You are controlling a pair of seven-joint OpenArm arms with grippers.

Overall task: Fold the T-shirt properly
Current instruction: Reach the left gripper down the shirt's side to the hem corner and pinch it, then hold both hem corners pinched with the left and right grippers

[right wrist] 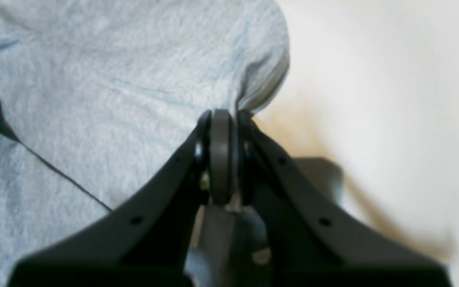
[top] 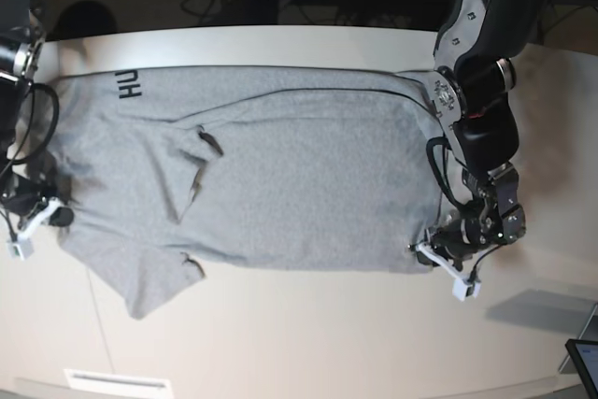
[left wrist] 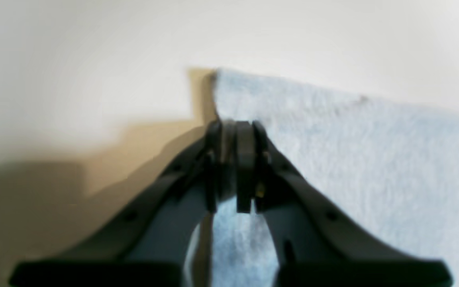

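T-shirt fabric is lying spread across the pale, smooth counter, a soft heather-grey knit with a fine mottled weave; black block letters are showing near its far corner, and small creases are puckering the middle. One short sleeve is fanning out toward the near edge. The left end effector, with dark curved matte fingers, is pinching narrowly on the straight hem corner of the T-shirt. The right end effector is sitting with its pads pressed together on a rounded fold of cloth at the shirt's other end.
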